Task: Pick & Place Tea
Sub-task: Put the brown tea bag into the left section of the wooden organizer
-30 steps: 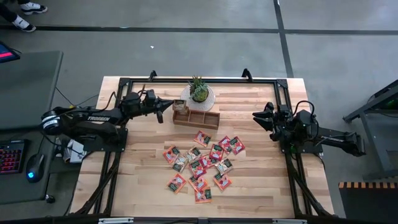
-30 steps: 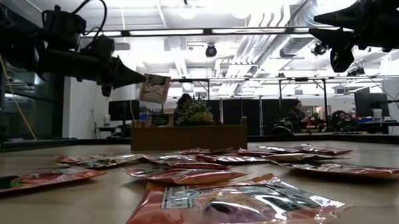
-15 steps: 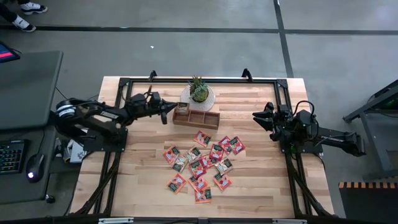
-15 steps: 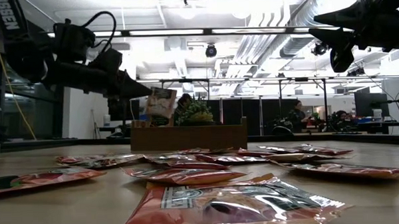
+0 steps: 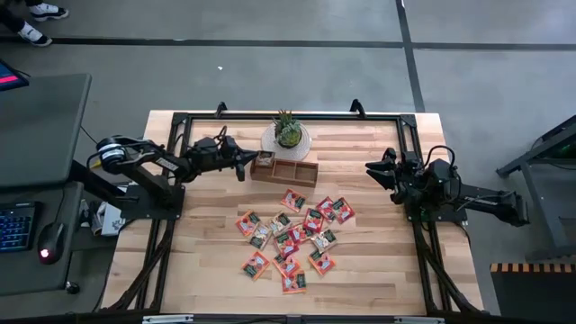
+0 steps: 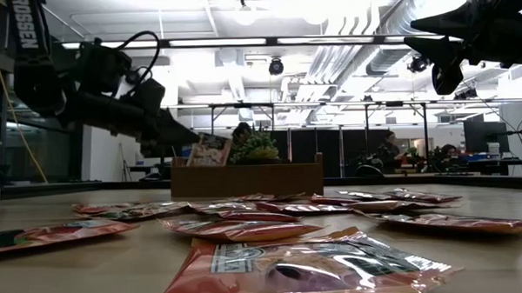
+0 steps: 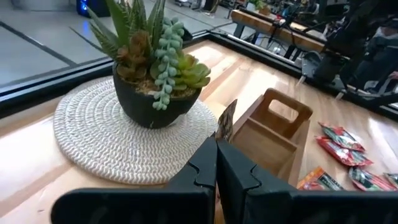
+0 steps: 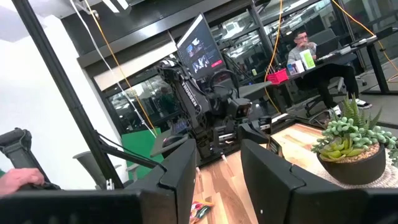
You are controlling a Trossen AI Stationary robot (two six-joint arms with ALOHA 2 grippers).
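The wooden tray (image 5: 283, 170) is sitting just ahead of the left gripper (image 5: 247, 162), whose jaws are pinching one tea sachet (image 6: 209, 150) above its end compartment. The remaining sachets (image 5: 291, 237) are lying scattered between both arms, while the right gripper (image 5: 375, 168) is hovering with jaws parted, holding nothing.

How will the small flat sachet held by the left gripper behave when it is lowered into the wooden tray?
The small flat sachet looks thin and light, pinched edge-on by the left gripper, so probably floppy. Over the brown wooden tray it may tilt or lean once released.
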